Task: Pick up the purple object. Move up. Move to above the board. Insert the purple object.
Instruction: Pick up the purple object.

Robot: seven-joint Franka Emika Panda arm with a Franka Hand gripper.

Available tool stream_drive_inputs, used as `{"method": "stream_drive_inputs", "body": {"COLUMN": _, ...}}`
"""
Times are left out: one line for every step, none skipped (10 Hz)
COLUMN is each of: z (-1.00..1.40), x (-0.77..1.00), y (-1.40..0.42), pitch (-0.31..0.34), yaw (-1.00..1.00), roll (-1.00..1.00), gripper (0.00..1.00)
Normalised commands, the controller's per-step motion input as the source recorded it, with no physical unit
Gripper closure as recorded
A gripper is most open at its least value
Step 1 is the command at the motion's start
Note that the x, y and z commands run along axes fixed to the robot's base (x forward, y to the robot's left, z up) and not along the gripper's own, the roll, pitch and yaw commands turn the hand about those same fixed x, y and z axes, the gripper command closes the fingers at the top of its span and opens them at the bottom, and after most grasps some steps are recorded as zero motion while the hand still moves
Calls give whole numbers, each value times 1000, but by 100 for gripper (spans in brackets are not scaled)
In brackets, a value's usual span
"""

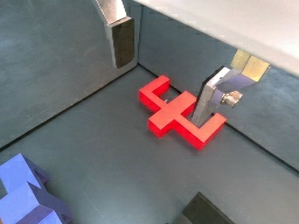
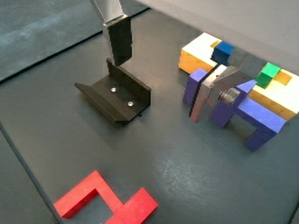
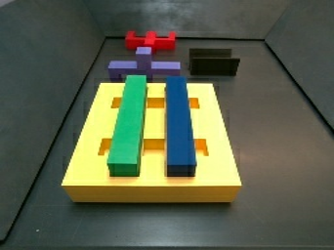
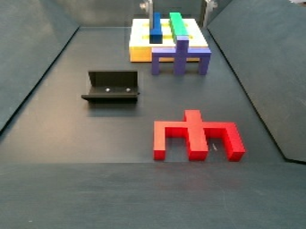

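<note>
The gripper (image 2: pixel 167 92) is seen with its jaws spread wide and nothing held between them. In both wrist views only the floor, what lies on it and, in one of them, the bin's wall appear in the gap between the two silver fingers (image 1: pixel 117 39). In a wrist view one finger overlaps the purple object (image 2: pixel 251 114), but does not touch it. The arm is high above the floor, though it is hardly caught in the side views.

The task is judged to be at its start. The purple object has not been picked up: it is found standing on its legs on the dark floor, just beside a short end of the board (image 3: pixel 150 166), as is also shown in a side view (image 4: pixel 180 58). The grasp, the lift, the move above the board and the insertion are all left to be done.

One of each thing is counted:
- one purple object
- one yellow board
- one long green bar (image 3: pixel 128 122) and one long blue bar (image 3: pixel 179 125), laid side by side along the board
- one red notched block (image 4: pixel 198 136), lying flat well apart from the board
- one fixture (image 4: pixel 111 87), standing on the floor between the red block and the board, off to one side
</note>
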Motion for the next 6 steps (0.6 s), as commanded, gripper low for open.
{"method": "stream_drive_inputs", "body": {"z": 0, "x": 34, "y": 0, "pitch": 10, "yaw": 0, "roll": 0, "gripper": 0}}
{"method": "stream_drive_inputs", "body": {"z": 0, "x": 86, "y": -46, "pitch": 1, "yaw": -420, "roll": 0, "gripper": 0}}
{"method": "stream_drive_inputs", "body": {"z": 57, "x": 20, "y": -134, "pitch": 0, "yaw": -623, "roll": 0, "gripper": 0}}
{"method": "stream_drive_inputs", "body": {"z": 114, "x": 0, "y": -200, "pitch": 0, "yaw": -757, "roll": 0, "gripper": 0}}
{"method": "stream_drive_inputs", "body": {"z": 91, "x": 0, "y": -317, "pitch": 0, "yaw": -823, "roll": 0, "gripper": 0}}
{"method": "stream_drive_inputs", "body": {"z": 14, "x": 37, "y": -440, "pitch": 0, "yaw": -786, "roll": 33, "gripper": 0}}
